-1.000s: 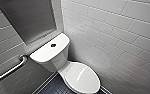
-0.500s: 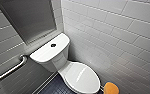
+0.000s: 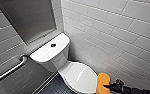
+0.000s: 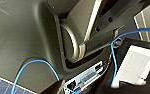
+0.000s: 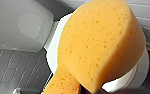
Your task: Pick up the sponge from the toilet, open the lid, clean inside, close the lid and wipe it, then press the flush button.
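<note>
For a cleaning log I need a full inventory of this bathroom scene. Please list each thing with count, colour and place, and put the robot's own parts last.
toilet: one, glossy white, in the corner against the tiled walls
lid: one, white, shut over the bowl
flush button: one, dark, middle of the tank top
sponge: one, orange-yellow, in the air beside the lid, off the toilet
grab bar: one, grey metal, on the wall beside the tank
recessed panel: one, grey, in the wall above the tank
wall tiles: many, white to pale grey, on both walls
floor: dark tiles, beside the bowl
right gripper: one, black, fingers shut on the sponge
blue cable: at least one, looping over the robot's dark body
</note>
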